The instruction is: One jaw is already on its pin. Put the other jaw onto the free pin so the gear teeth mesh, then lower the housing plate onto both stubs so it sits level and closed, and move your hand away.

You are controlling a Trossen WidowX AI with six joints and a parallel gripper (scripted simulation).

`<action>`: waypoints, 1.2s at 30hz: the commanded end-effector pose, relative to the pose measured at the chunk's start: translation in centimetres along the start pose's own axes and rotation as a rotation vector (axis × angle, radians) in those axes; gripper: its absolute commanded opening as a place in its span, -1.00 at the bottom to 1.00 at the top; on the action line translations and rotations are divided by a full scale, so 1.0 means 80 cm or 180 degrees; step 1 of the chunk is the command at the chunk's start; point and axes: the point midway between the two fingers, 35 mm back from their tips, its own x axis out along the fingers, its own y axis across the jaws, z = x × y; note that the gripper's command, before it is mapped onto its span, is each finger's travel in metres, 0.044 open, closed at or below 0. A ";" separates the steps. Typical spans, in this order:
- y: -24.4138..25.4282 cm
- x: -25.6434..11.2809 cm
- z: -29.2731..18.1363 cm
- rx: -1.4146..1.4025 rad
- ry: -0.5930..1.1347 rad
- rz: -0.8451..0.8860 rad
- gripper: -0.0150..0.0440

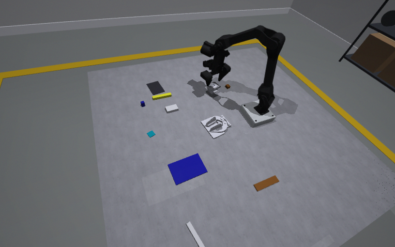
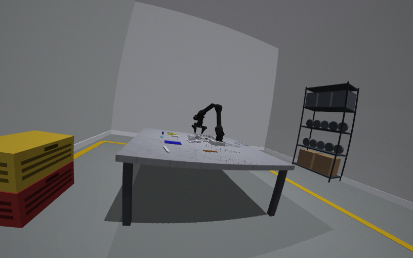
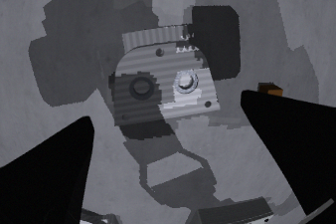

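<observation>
My gripper [image 1: 213,82] [image 2: 199,132] [image 3: 168,111] is wide open and empty, pointing down above a small white part. This part [image 1: 216,86] [image 3: 174,62] looks like the housing plate; in the wrist view it lies between the fingertips, below them, with two round ring openings, small holes and a ribbed strip along its far edge. The white gripper base [image 1: 218,134] lies nearer the top camera, with long raised shapes that look like the jaws. I cannot tell which jaw is on its pin or whether teeth mesh.
A small orange block [image 1: 227,86] [image 3: 269,90] lies beside the plate, near one finger. The arm's white mount [image 1: 259,117] is to the right in the top view. A white block [image 1: 172,108], yellow bar [image 1: 161,96], dark sheet [image 1: 155,87] and blue cube [image 1: 142,103] lie left.
</observation>
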 end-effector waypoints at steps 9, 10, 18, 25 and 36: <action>-0.001 0.019 -0.002 0.0018 0.0030 -0.0015 1.00; -0.001 0.019 -0.002 0.0018 0.0030 -0.0015 1.00; -0.001 0.032 -0.002 0.0018 0.0030 -0.0015 1.00; -0.001 0.046 -0.002 0.0018 0.0030 -0.0015 1.00; -0.001 0.056 -0.002 0.0018 0.0030 -0.0015 1.00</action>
